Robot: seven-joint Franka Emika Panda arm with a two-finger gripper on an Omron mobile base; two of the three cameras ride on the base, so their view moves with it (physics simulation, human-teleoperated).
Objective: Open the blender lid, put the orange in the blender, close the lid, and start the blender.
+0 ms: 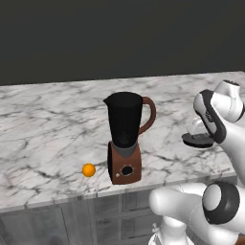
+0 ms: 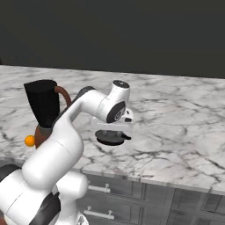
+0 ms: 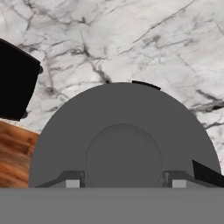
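Observation:
The blender (image 1: 125,139) stands near the counter's front edge, its dark jar open at the top, on a reddish-brown base with a black dial; it also shows at the left (image 2: 44,107) and as a black shape (image 3: 15,85). To its right my gripper (image 2: 113,131) is shut on the centre knob of the blender lid (image 1: 197,140), a dark-grey disc held flat and low over the counter (image 2: 112,138). In the hand view the blender lid (image 3: 124,127) spreads wide, with my gripper (image 3: 124,183) at its knob. The orange (image 1: 88,170) lies on the counter left of the blender base (image 2: 29,140).
The marble counter (image 1: 48,124) stretches wide to the left and behind the blender. Its front edge runs just in front of the blender base, with grey drawers (image 2: 132,193) below. A dark wall (image 1: 119,33) stands behind.

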